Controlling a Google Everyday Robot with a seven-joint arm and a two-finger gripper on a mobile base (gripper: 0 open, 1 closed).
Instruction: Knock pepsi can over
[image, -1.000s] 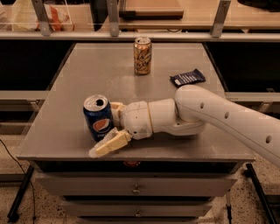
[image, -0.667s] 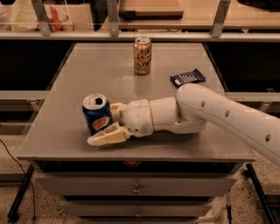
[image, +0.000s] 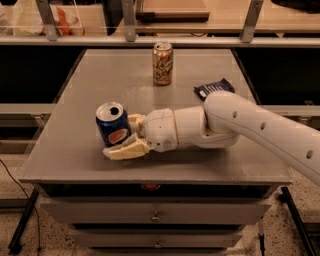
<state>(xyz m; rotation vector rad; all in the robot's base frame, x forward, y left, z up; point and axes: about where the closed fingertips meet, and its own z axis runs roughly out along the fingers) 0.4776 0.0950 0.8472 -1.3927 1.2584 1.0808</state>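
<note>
The pepsi can (image: 113, 127), dark blue with a round logo and a silver top, stands near the table's front left and leans slightly. My gripper (image: 121, 135) reaches in from the right and holds the can between its fingers. One cream finger (image: 126, 149) presses the can's near lower side. The other finger (image: 135, 120) sits behind the can. My white arm (image: 260, 125) stretches across the table's right half.
A tan-gold patterned can (image: 162, 63) stands upright at the back centre of the grey table (image: 75, 155). A dark flat packet (image: 214, 88) lies at the back right, just behind my arm. A shelf rail runs behind the table, and drawers sit below its front edge.
The near finger has swung in against the can's lower side. The can's top has shifted slightly away from the front edge.
</note>
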